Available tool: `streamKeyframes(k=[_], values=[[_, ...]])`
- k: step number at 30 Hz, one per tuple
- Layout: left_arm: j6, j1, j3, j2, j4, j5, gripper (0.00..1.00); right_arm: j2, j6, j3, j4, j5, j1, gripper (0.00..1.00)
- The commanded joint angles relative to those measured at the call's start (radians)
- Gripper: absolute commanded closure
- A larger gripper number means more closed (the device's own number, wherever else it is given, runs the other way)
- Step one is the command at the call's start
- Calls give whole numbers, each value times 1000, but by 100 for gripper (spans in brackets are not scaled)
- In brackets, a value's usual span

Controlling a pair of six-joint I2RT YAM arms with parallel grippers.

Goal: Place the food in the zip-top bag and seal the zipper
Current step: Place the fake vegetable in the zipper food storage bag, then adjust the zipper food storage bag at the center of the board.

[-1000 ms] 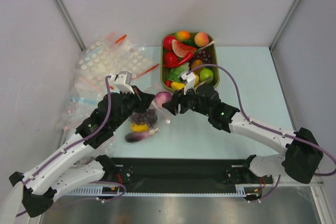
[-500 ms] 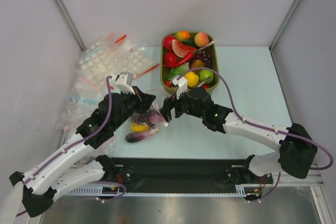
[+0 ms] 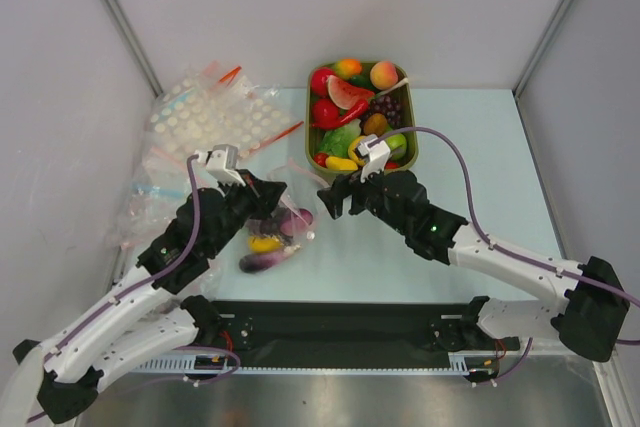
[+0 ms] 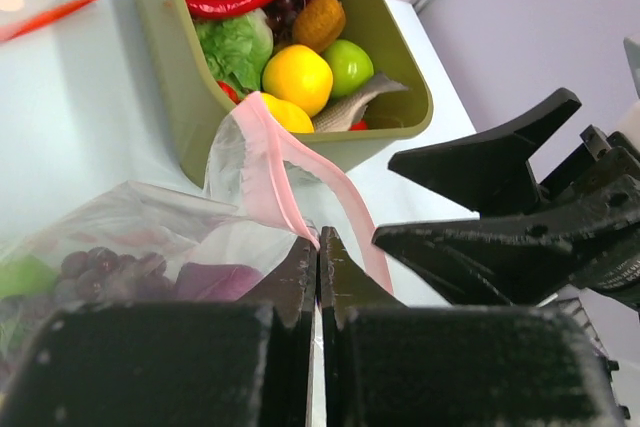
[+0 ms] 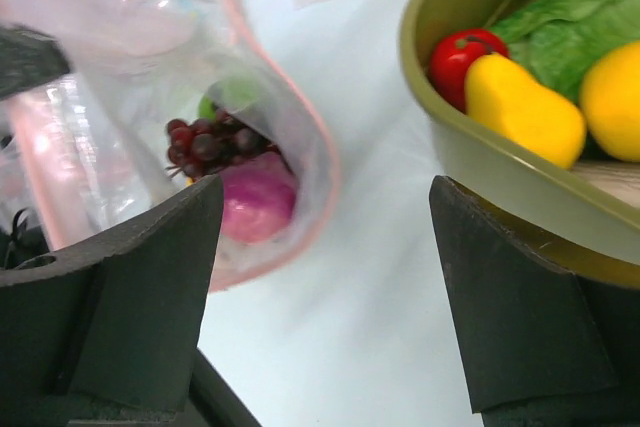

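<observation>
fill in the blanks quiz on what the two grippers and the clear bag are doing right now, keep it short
The left gripper is ____ on the pale pink zipper strip of the clear plastic zip-top bag.
The right gripper is ____ and holds nothing.
Dark toy grapes and a purple toy piece lie inside the clear ____.
The round yellow toy fruit sits in the olive-green ____.
Missing words: shut; open; bag; tub.
</observation>
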Motion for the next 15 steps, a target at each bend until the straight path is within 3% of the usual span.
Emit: streamKeyframes(k=[1, 11, 15], values=[[-20, 1, -17, -41, 69, -52, 100, -25, 12, -8, 30, 108, -5, 12], [-20, -1, -19, -35, 68, -52, 100, 18, 23, 15, 22, 20, -19, 24], [-21, 1, -17, -29, 71, -54, 99, 42, 18, 29, 11, 2, -19, 36]])
